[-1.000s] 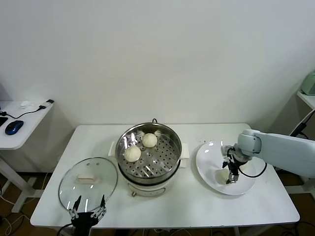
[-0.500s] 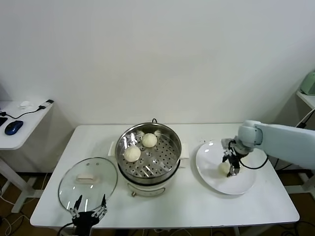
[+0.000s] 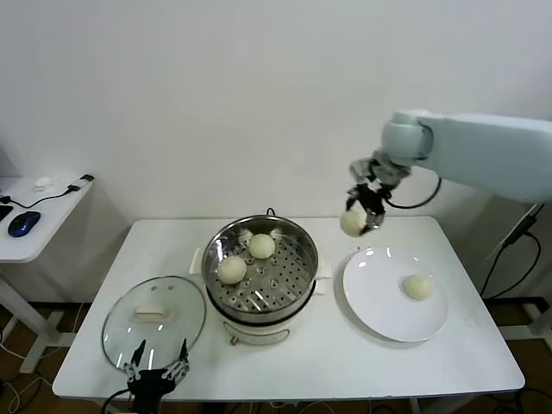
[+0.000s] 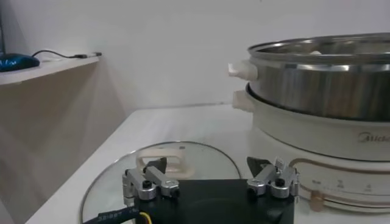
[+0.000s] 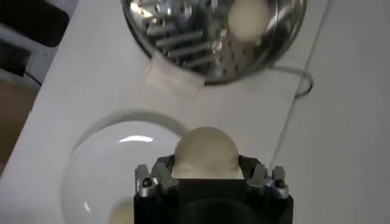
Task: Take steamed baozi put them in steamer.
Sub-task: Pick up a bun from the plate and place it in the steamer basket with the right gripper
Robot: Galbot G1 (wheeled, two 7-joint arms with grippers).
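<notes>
A white table (image 3: 345, 371) stands against a plain white wall. At its near left edge, the left gripper (image 3: 155, 373) waits with fingers spread, beside one glass lid (image 3: 153, 320). Mid-table sits one steamer (image 3: 261, 266) holding two baozi (image 3: 231, 270). One white plate (image 3: 379, 302) toward the right edge carries a third. Above the plate's far rim, the right gripper (image 3: 363, 211) is clamped on a fourth.

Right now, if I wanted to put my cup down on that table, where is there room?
Bare patches: the table's far left corner behind the glass lid, and the front edge below the white plate. The middle is crowded by the steamer, and the right gripper carries a bun above the gap beside it.
</notes>
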